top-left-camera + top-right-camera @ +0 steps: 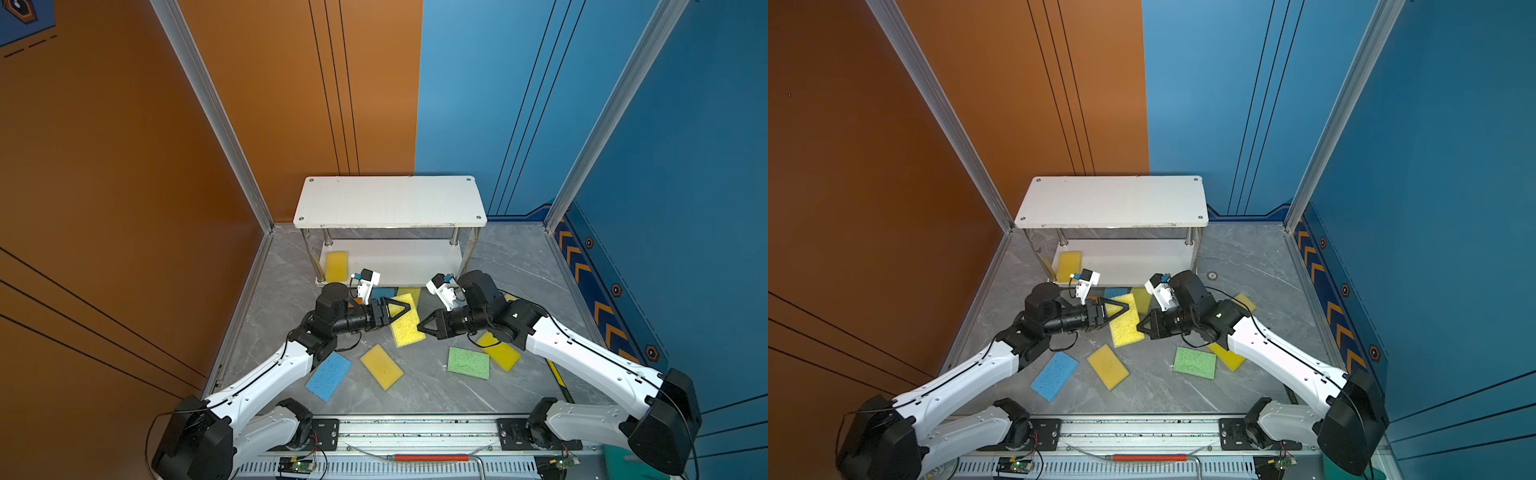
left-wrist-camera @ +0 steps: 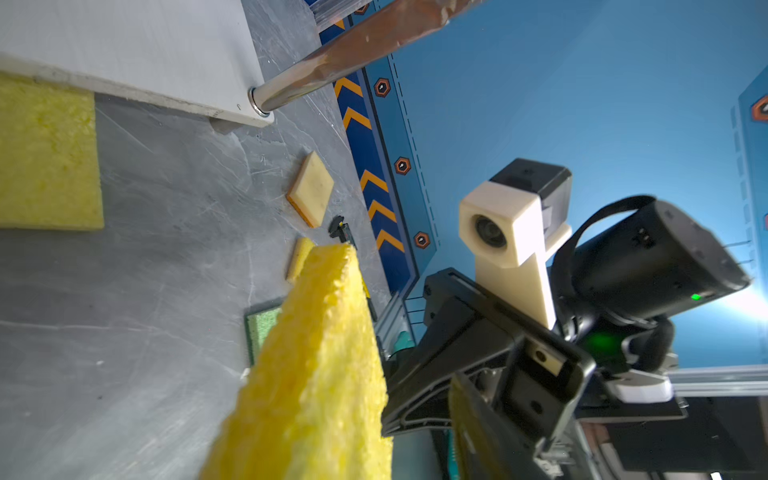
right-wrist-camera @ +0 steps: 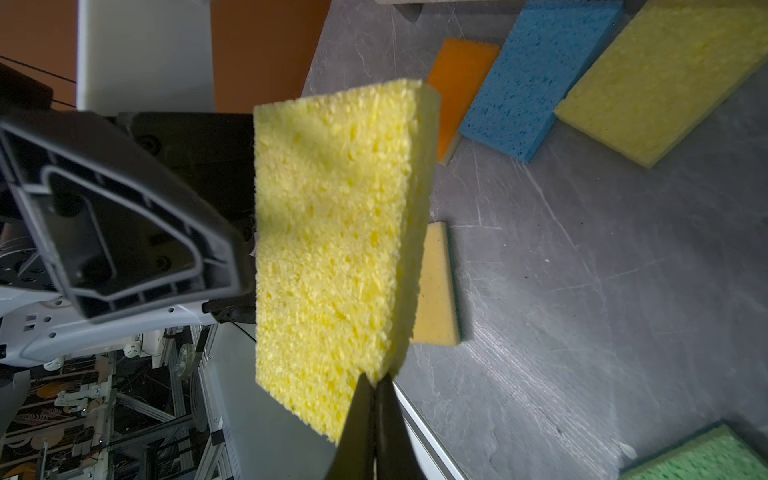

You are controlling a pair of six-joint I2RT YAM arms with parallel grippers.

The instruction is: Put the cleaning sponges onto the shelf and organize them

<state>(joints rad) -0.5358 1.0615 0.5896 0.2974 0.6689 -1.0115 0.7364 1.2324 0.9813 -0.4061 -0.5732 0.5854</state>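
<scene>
This looks like a mid-air handoff. The held yellow sponge (image 1: pixel 409 330) sits dead centre in both top views, up off the grey floor (image 1: pixel 415 390), with an arm on either side. The right gripper (image 3: pixel 374 386) is clenched on one corner of it, and in the right wrist view the tips squash the foam nearly flat. The left gripper (image 1: pixel 401 318) straddles the opposite end. I honestly can't tell whether its jaws are pressing on the foam or just bracketing it.

What worries me is that the corner pinch is tiny and the foam is squishy. If the right lets go before the left really bites, I'd expect the sponge to flop down among the loose ones, like the green sponge (image 1: pixel 468 362) at lower right of centre or the blue sponge (image 1: pixel 328 376) at lower left. If both clamp and pull, it could twist or tear.

Then there's the shelf (image 1: pixel 390 201) at upper centre. Its top board is bare, and there's a parked yellow sponge (image 1: pixel 336 266) at the left end of the lower board. That gap is low. A sponge sticking out past the jaws could snag the board's front edge or a metal post (image 1: pixel 313 255), or shove the parked one out of line.
</scene>
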